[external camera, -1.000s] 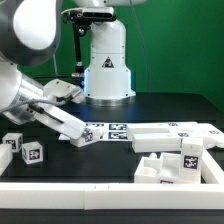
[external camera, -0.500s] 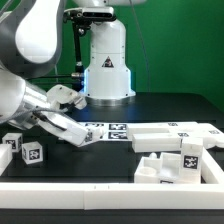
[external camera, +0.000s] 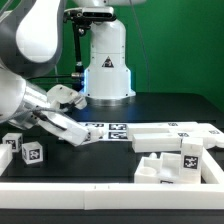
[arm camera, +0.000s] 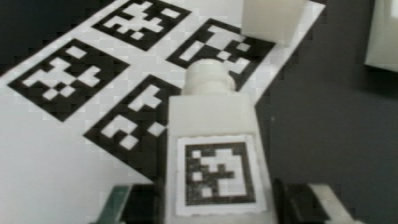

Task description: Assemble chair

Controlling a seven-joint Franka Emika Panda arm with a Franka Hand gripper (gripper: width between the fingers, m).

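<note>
A long white chair leg [arm camera: 210, 130] with a black-and-white tag on its top lies on the marker board [arm camera: 54, 140]. My gripper [arm camera: 228, 206] straddles the leg's near end. One finger stands on each side of it, and the gripper is closed on the leg. In the exterior view the gripper [external camera: 80, 134] is low at the marker board's [external camera: 112, 131] end toward the exterior view's left. A flat white chair panel [external camera: 165, 136] lies to the exterior view's right. Chunky tagged chair pieces [external camera: 178, 163] sit in front of the panel.
Two small tagged white blocks [external camera: 10, 143] [external camera: 33, 153] sit at the exterior view's left. The white border rail [external camera: 100, 196] runs along the front. My own white base [external camera: 107, 62] stands behind the marker board.
The gripper has shifted slightly toward the exterior view's right and lower at the marker board. It has just closed.
</note>
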